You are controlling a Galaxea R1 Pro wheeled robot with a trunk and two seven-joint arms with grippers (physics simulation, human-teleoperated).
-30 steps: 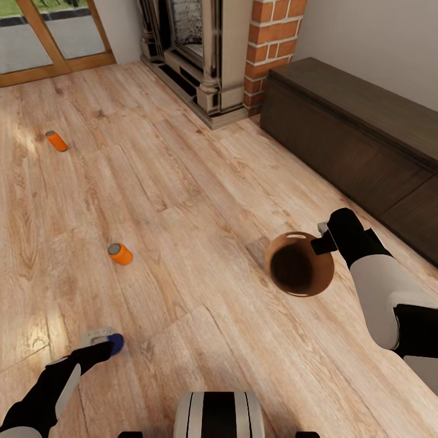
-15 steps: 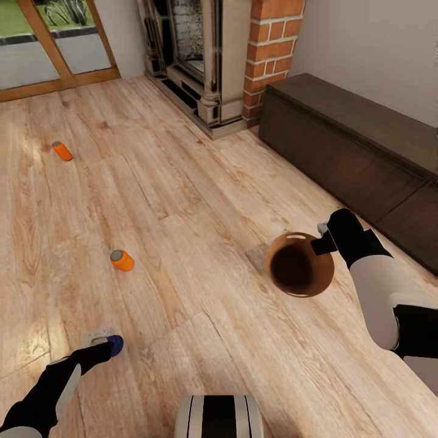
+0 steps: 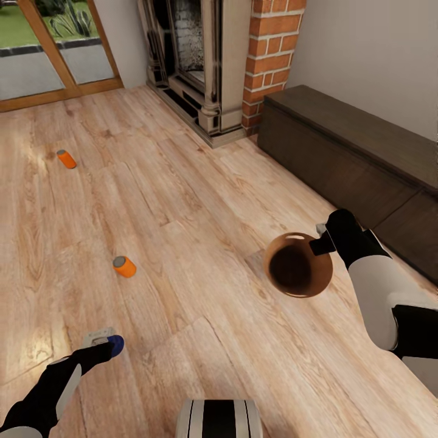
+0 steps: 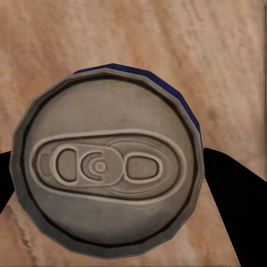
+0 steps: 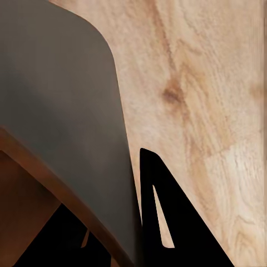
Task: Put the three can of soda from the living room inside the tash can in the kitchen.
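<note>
A blue-sided soda can (image 4: 105,167) is gripped in the left claw (image 3: 108,344); the trash can (image 3: 298,264) is clenched by its rim in the right claw (image 3: 320,242). Two orange cans (image 3: 124,266) lie on the floor at far left, judged light, rigid and prone to rolling, best taken across the sides.

two orange soda cans (image 3: 124,266) (image 3: 66,159) on floor, brown bin (image 3: 298,264) aloft

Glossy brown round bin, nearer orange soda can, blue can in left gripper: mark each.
Glossy brown round bin (image 3: 299,265), head view, dark inside.
Nearer orange soda can (image 3: 125,266), head view, orange side.
Blue can (image 4: 105,167), left wrist view, grey top.
</note>
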